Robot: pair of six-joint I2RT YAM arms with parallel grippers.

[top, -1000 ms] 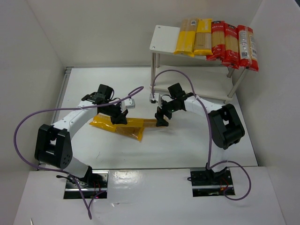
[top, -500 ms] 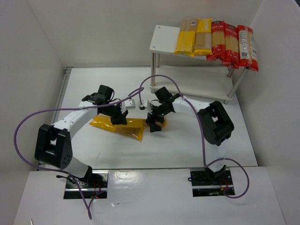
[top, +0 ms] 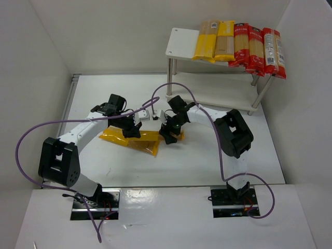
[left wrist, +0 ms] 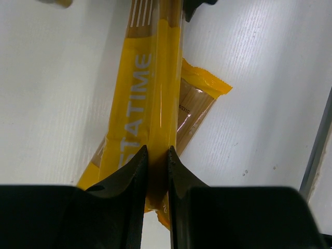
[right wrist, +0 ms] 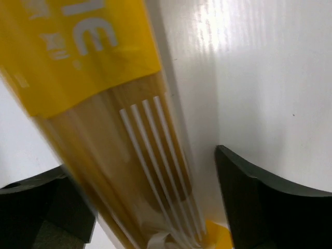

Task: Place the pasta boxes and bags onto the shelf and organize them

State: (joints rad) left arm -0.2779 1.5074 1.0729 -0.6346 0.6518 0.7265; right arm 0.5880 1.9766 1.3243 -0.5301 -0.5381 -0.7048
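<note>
Between my two grippers, a yellow pasta bag (top: pixel 139 139) with a clear window stretches low over the table. My left gripper (top: pixel 130 129) is shut on its left part; in the left wrist view the black fingers (left wrist: pixel 132 171) pinch the bag (left wrist: pixel 155 78) edge-on. A second yellow bag (left wrist: pixel 196 104) lies slanted underneath it. My right gripper (top: pixel 169 136) stands open astride the bag's right end (right wrist: pixel 129 155), with a gap showing beside the right finger (right wrist: pixel 249 187). The white shelf (top: pixel 181 41) at the back right carries yellow packets (top: pixel 214 40) and red packets (top: pixel 257 49) on its top board.
The shelf's lower board (top: pixel 218 96) shows nothing on it. White walls close in the table on the left, back and right. A purple cable (top: pixel 179 85) arcs above the right arm. The shelf's silver leg (top: pixel 169 75) stands just behind the right gripper.
The right arm has swung left from near the shelf leg, and its open jaws now straddle the bag's right end. The left gripper and the bag have stayed put.
</note>
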